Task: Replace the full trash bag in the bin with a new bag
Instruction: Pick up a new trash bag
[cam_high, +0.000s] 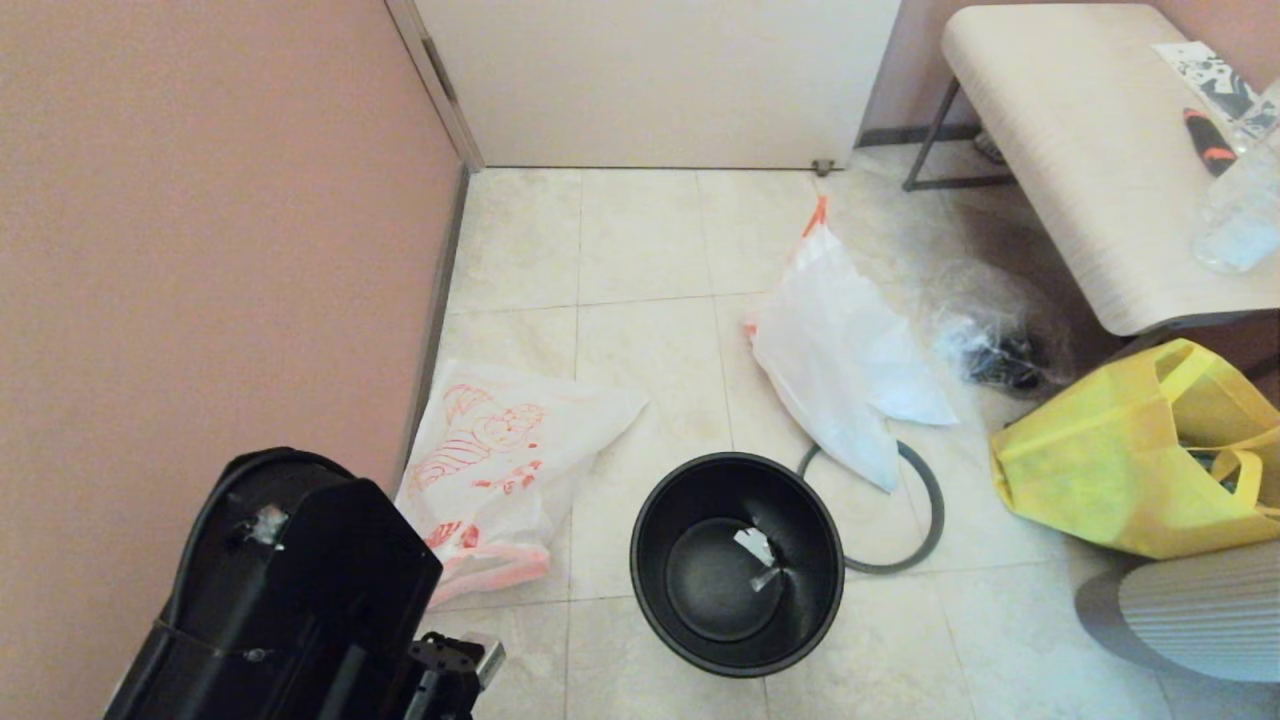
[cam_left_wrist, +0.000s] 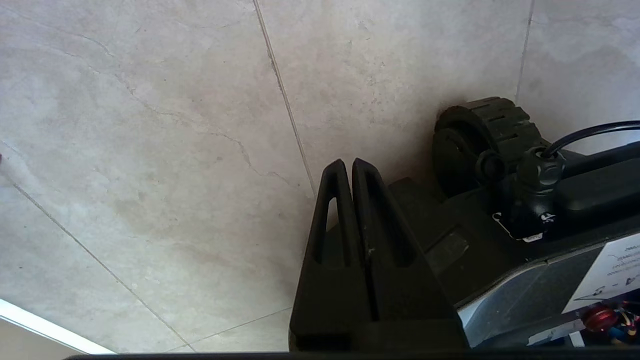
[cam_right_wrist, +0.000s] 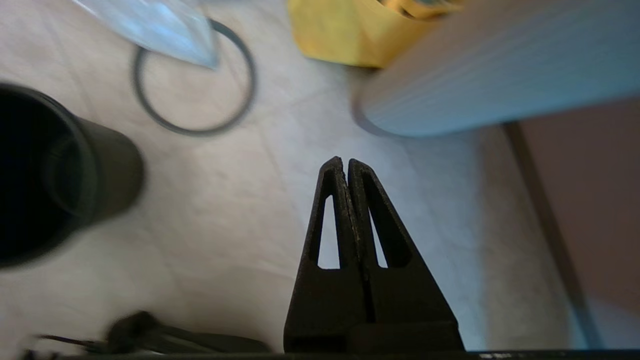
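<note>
The black bin (cam_high: 735, 565) stands on the tiled floor with no bag in it and a white scrap at its bottom; its side (cam_right_wrist: 100, 165) also shows in the right wrist view. Its grey ring rim (cam_high: 925, 520) lies on the floor beside it, off the bin. The full trash bag (cam_high: 840, 360), white with an orange handle, lies behind the bin with its tip over the ring. The new bag (cam_high: 490, 460), with a red cartoon print and pink handles, lies to the left by the wall. My left gripper (cam_left_wrist: 348, 162) is shut and empty, low beside my base. My right gripper (cam_right_wrist: 345, 161) is shut and empty above bare floor, right of the bin.
A yellow bag (cam_high: 1110, 470) and a clear film bag with dark items (cam_high: 990, 340) sit at the right under a pale bench (cam_high: 1080, 150). A grey ribbed rounded object (cam_high: 1200, 610) is at the lower right. A pink wall runs along the left. My base wheel (cam_left_wrist: 480, 140) is near the left gripper.
</note>
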